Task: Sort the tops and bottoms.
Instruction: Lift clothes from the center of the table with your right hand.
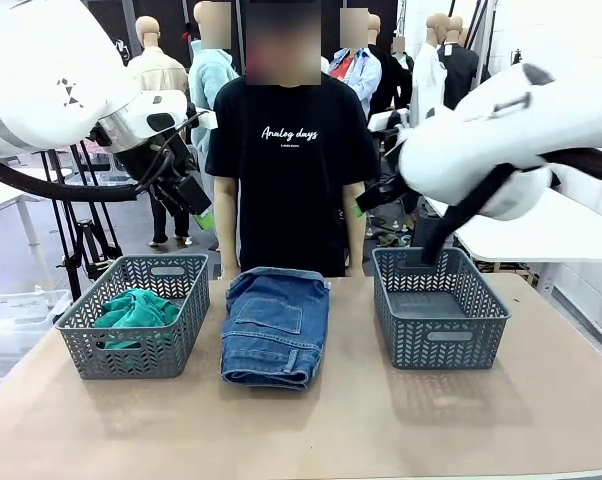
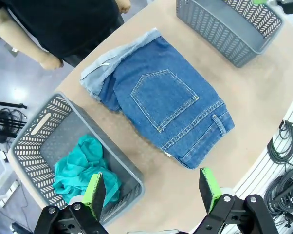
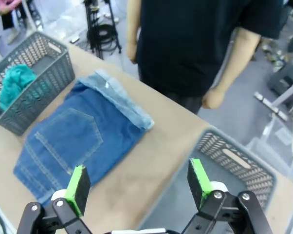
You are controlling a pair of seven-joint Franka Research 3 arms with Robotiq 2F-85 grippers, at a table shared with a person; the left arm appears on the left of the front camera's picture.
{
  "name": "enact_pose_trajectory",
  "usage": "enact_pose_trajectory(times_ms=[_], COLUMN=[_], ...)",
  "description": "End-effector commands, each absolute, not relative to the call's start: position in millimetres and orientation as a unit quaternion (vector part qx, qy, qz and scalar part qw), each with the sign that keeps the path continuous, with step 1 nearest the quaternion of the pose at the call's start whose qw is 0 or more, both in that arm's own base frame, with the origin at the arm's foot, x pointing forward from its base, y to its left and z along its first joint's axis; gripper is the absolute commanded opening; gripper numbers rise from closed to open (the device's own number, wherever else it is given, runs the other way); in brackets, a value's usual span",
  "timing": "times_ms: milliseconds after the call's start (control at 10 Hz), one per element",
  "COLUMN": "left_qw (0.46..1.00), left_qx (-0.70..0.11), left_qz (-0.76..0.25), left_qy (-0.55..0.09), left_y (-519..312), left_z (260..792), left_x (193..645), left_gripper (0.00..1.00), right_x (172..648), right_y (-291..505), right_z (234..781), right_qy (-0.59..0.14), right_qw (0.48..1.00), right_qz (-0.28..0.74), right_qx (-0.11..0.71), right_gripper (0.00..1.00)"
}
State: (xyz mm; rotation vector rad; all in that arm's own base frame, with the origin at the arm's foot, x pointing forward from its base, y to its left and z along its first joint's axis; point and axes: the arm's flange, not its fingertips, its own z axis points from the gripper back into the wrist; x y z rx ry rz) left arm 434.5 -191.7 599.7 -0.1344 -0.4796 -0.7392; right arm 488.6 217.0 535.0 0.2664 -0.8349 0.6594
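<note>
A folded blue denim garment lay flat on the middle of the tan bench, with one back pocket facing up and a paler turned cuff at its far end. It touched neither basket. Just to the robot's left of the denim stood a grey plastic basket with slotted walls, and a soft teal-green fabric garment lay crumpled on its floor. Just to the robot's right of the denim stood a second grey slotted basket, a match for the first, with its grey floor in plain sight. Beyond the denim, at the bench's far edge, stood a person in a black T-shirt with white lettering, arms hanging down. One hand hung loosely curled past the bench edge, well apart from the denim. The left claw hung high above the strip of bench between the denim and the teal garment's basket, its green-padded fingers spread wide and gripping nothing. The right claw hung above the strip between the denim and the second basket, likewise released, with nothing between its fingers. From the front, both claws sat well above the denim, one on each side of the person.
</note>
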Motion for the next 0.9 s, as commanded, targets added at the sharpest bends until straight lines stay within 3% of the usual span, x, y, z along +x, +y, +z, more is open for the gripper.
enact_pose_trajectory(times_ms=[0,200,300,800], left_qw=[0.902,0.902,0.902,0.902], left_qx=[-0.061,-0.061,-0.061,-0.061], left_qz=[-0.356,-0.356,-0.356,-0.356], left_qy=[-0.235,-0.235,-0.235,-0.235], left_y=[-192,-192,-192,-192], left_z=[601,601,601,601], left_x=[435,435,435,435], left_gripper=[1.00,1.00,1.00,1.00], right_x=[520,531,505,509], right_y=[227,243,243,249], right_z=[514,489,509,503], right_qy=[-0.352,-0.299,-0.352,-0.346], right_qw=[0.861,0.872,0.866,0.868], right_qz=[0.334,0.348,0.325,0.316], right_qx=[0.151,0.169,0.146,0.167], right_gripper=[1.00,1.00,1.00,1.00])
